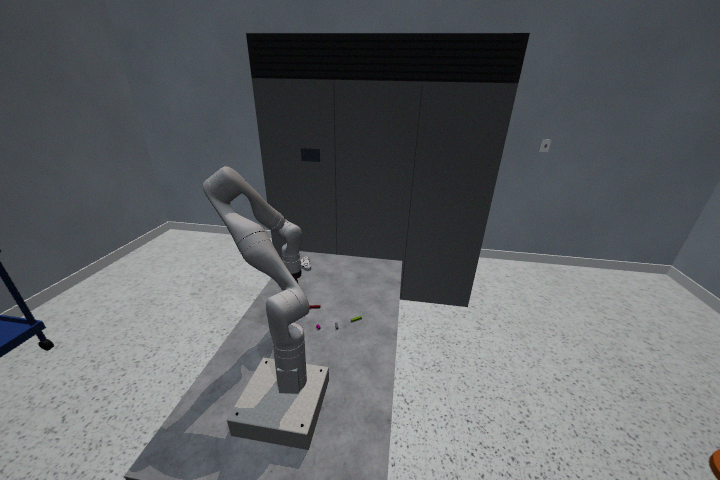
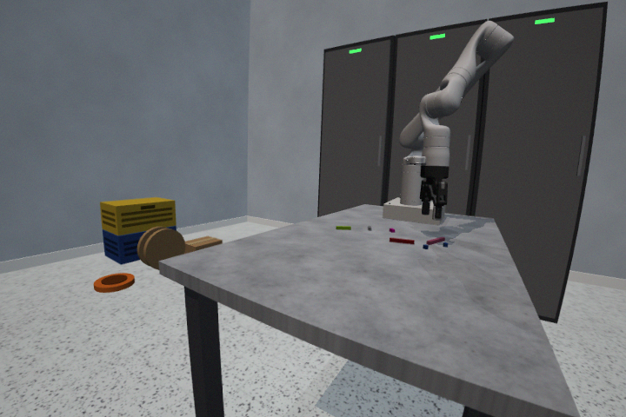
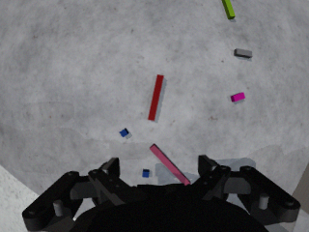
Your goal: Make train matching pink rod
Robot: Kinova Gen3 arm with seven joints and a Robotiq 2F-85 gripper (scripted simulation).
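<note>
3 loose rods for 1 train

Blue (image 2: 425, 247) (image 3: 124, 132), grey (image 1: 336, 325) (image 2: 369, 228) (image 3: 242, 53) and lime (image 1: 356, 319) (image 2: 343, 228) (image 3: 229, 10) rods, the likely train, lie apart on the table (image 1: 366, 367) (image 2: 274, 274) (image 3: 72, 72). They are probably light and stiff; grip each mid-length across its sides, the blue cube-like one delicately. All 3 look plain and straight-edged. The gripper's (image 1: 296, 276) (image 2: 431, 215) (image 3: 159, 165) jaws stand wide apart, holding nothing.
</note>
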